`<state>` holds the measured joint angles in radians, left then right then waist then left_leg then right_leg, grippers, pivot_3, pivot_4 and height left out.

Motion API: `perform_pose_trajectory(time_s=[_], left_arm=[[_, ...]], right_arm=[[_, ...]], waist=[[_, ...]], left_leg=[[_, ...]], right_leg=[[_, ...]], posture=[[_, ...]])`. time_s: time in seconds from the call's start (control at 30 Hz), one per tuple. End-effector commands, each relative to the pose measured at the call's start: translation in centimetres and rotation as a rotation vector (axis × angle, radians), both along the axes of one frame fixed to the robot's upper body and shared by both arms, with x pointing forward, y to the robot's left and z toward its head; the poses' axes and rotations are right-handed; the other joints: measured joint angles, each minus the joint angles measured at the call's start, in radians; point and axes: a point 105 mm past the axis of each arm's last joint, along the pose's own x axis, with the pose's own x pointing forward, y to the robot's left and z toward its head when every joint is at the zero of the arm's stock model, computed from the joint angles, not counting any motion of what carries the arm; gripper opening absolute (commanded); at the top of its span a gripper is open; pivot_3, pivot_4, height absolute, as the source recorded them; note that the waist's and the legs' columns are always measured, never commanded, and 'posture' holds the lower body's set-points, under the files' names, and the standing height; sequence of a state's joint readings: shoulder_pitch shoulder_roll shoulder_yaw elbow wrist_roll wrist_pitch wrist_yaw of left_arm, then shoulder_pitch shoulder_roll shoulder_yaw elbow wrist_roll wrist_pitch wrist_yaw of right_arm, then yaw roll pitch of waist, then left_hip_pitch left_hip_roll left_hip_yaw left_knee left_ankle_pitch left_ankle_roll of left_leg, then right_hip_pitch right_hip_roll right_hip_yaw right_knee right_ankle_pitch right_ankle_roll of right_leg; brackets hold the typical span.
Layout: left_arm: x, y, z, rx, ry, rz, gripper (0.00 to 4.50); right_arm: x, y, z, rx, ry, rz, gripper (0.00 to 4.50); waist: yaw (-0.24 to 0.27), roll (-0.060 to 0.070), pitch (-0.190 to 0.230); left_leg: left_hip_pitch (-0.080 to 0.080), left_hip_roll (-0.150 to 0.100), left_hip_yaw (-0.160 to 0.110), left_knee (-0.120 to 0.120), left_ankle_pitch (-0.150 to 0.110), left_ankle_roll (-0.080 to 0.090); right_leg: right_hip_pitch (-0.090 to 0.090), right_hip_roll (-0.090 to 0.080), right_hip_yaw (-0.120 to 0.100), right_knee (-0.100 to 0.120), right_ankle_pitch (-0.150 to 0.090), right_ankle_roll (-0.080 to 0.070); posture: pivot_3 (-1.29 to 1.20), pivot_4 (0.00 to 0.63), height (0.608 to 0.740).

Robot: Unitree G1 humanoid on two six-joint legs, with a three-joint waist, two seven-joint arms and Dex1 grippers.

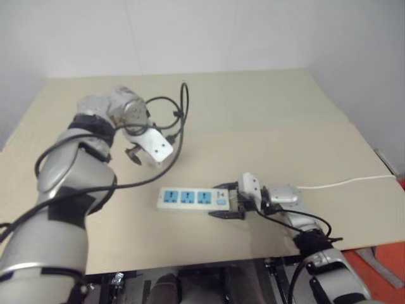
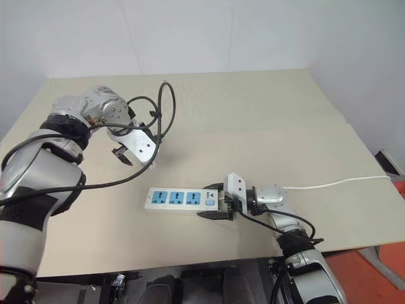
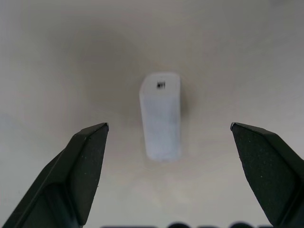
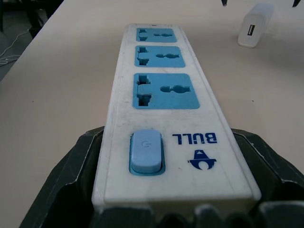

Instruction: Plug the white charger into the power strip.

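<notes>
On the left half of the table [image 2: 266,120], the left gripper [image 3: 168,142] hangs above the white charger [image 3: 161,116] with its jaws spread wide and nothing between them. In the left wrist view the charger lies flat on the bare tabletop, centred between the two black fingers [image 3: 88,156], one small dark mark near its far end. It has not yet been picked up. To do this step well, I judge the gripper should come straight down, keeping the charger centred, and close across its narrow width so the block cannot twist; a firm, square hold will matter later, when the prongs must line up with a socket. Which face carries the prongs cannot be told from here.

Further right, near the front edge, the power strip [image 2: 180,198] lies lengthwise, its three blue sockets [image 4: 164,90] facing up and all free. The right gripper [image 2: 215,201] is clamped on the strip's switch end, one finger on each long side, steadying it. The strip's thin white cable [image 2: 335,183] runs off to the right edge of the table.

The black cable [image 2: 161,111] looping beside the left wrist could snag the arm. The charger sits well apart from the strip, behind its left end.
</notes>
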<state>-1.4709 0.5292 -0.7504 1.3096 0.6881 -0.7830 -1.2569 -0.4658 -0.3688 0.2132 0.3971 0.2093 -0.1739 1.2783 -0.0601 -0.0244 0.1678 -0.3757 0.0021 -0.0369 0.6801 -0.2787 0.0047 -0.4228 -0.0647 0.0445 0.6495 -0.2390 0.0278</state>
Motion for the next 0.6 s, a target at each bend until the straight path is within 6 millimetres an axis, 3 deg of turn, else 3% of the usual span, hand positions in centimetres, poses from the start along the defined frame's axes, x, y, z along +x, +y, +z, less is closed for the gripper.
perform_pose_trajectory(time_s=[0.03, 0.6], left_arm=[[0.2, -0.7, -0.4, -0.014, -0.015, -0.011, 4.50], [0.1, -1.2, -2.2, -0.002, -0.003, -0.037, 4.50]], right_arm=[[-0.2, -0.2, 0.2, 0.004, -0.002, -0.010, 3.44], [-0.5, -0.4, 0.3, 0.024, 0.011, -0.047, 3.44]], waist=[[0.002, 0.000, 0.000], [0.016, 0.000, 0.000]], left_leg=[[0.000, 0.000, 0.000, 0.000, 0.000, 0.000], [-0.001, 0.000, 0.000, 0.000, 0.000, 0.000]], right_leg=[[0.000, 0.000, 0.000, 0.000, 0.000, 0.000], [0.000, 0.000, 0.000, 0.000, 0.000, 0.000]], posture=[[0.00, 0.150, 0.740], [0.00, 0.150, 0.740]])
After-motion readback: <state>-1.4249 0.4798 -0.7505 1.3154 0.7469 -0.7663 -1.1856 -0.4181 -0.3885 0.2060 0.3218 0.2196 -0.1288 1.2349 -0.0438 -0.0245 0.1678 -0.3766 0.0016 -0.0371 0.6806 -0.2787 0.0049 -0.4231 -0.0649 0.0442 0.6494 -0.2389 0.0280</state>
